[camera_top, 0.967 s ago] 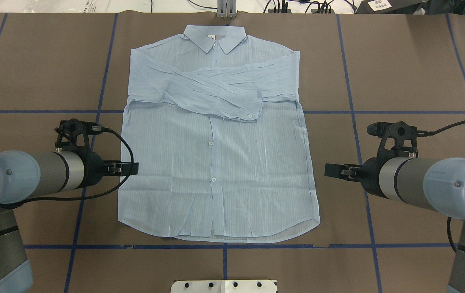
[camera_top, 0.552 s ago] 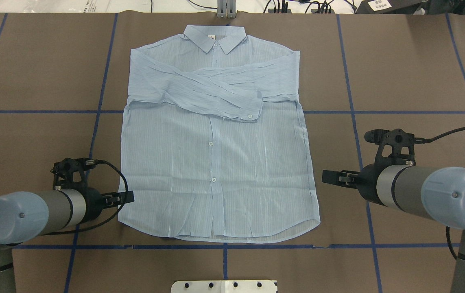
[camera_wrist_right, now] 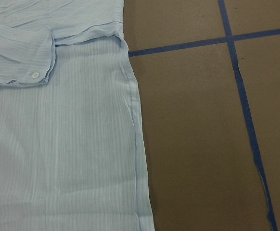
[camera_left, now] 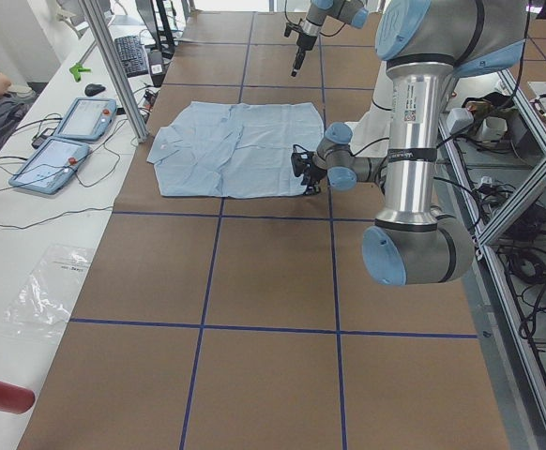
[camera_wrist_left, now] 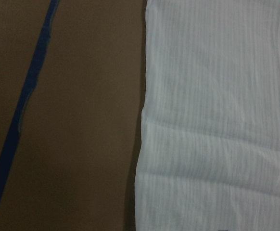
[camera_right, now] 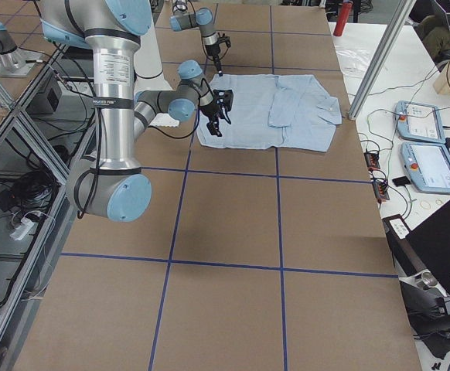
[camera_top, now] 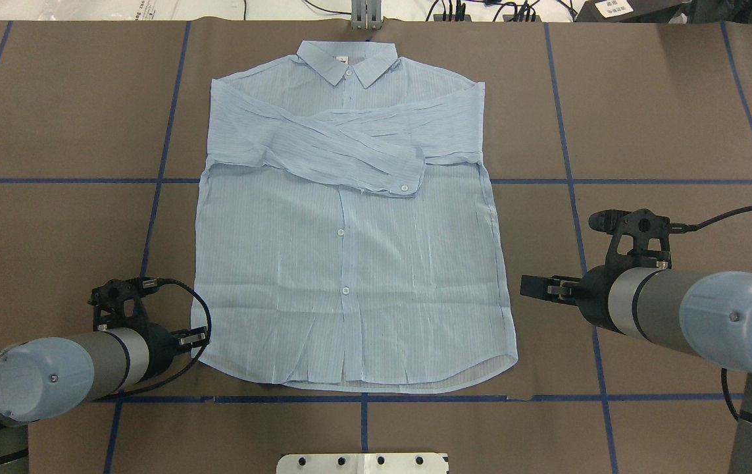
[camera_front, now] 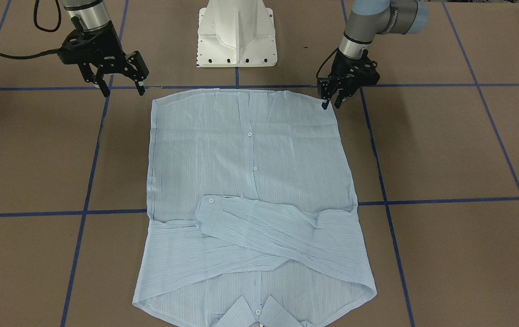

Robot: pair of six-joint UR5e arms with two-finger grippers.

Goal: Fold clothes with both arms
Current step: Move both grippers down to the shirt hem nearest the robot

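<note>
- The left gripper (camera_front: 330, 103) has its fingers parted by a narrow gap and holds nothing; it hangs low, tips pointing down at the near hem corner (camera_top: 199, 359) of the shirt (camera_top: 349, 263); its wrist view has the shirt's side edge right beneath, with bare table (camera_top: 53, 131) to the outside.
- The right gripper (camera_front: 123, 91) is spread wide and empty; it sits just outside the other hem corner (camera_front: 155, 101), clear of the cloth.
- Between the two, the shirt lies flat, buttons up; further out from the grippers, the sleeves (camera_top: 349, 148) are crossed over the chest; the collar (camera_top: 347, 62) lies farthest away.
- My read: sleeves done, so this is the approach for the hem-to-collar fold; no grasp yet.
- The next move calls for each gripper to settle on its corner and pinch both thin layers; then both should lift together and carry evenly towards the collar; this crinkly fabric could easily slip or skew.
</note>
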